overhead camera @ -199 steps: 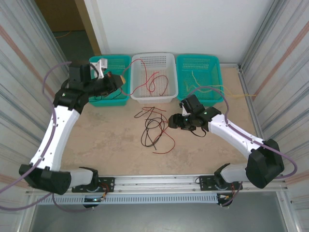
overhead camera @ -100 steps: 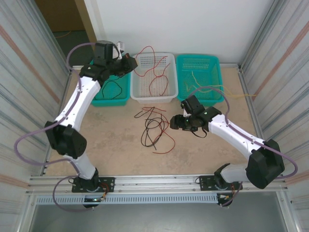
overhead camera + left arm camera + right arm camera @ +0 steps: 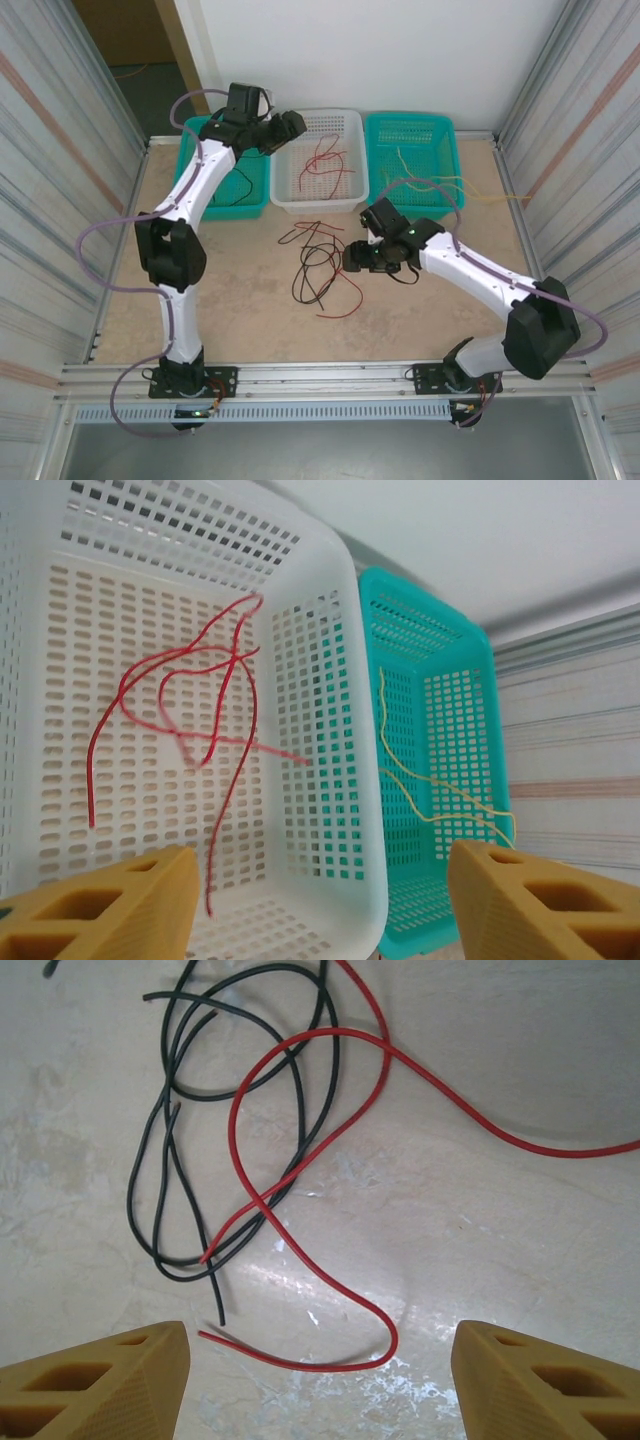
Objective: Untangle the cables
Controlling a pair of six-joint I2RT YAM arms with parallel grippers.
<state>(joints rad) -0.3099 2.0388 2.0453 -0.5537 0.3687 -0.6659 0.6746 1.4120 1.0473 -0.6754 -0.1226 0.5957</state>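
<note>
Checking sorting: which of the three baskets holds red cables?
The white middle basket; the left teal basket holds a black cable, the right teal basket yellow cables.

Far row of three perforated plastic baskets on a beige tabletop (image 3: 230, 290): left teal basket (image 3: 235, 210) with black wire (image 3: 243, 187), white basket (image 3: 318, 205) with red wires (image 3: 325, 165), right teal basket (image 3: 412, 121) with pale yellow wires (image 3: 403, 162). Tangled black and red wires (image 3: 318, 265) lie before the white basket, right gripper (image 3: 350, 258) just beside them; left gripper (image 3: 292, 124) over its far left corner.
</note>
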